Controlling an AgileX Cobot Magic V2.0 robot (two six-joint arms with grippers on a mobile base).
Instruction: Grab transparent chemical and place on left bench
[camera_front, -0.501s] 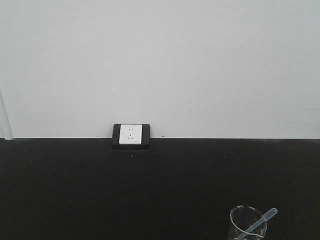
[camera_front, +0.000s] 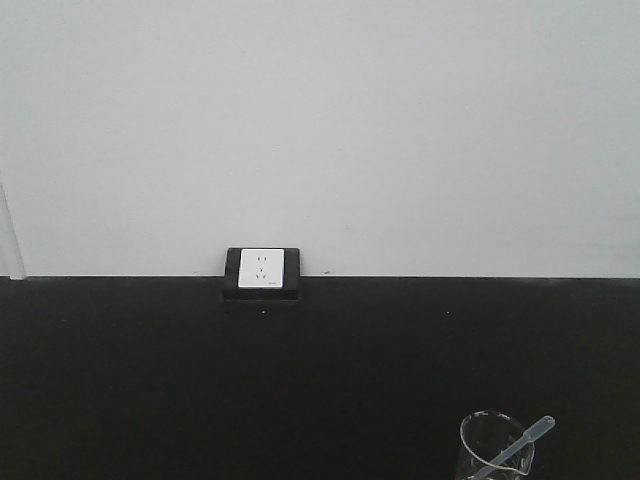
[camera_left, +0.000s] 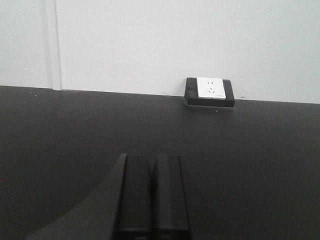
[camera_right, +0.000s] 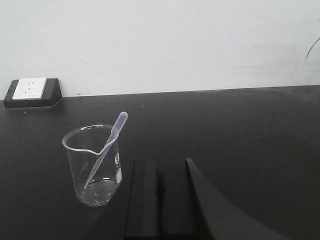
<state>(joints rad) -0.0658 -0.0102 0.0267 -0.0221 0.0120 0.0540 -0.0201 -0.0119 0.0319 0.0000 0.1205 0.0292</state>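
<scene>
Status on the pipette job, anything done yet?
Nothing done: the clear pipette leans in the beaker on the black countertop. Nothing in hand: right gripper beside the beaker and left gripper both show jaws shut, empty. Remaining: grasp, carry, place; the left bench is out of view.

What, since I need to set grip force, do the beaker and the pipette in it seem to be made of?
The beaker looks like clear glossy glass: see-through walls, bright highlights on rim and spout; clear plastic can't be excluded. The pipette leaning in it looks like soft translucent plastic: slightly milky, duller, with a moulded bulb end.
</scene>
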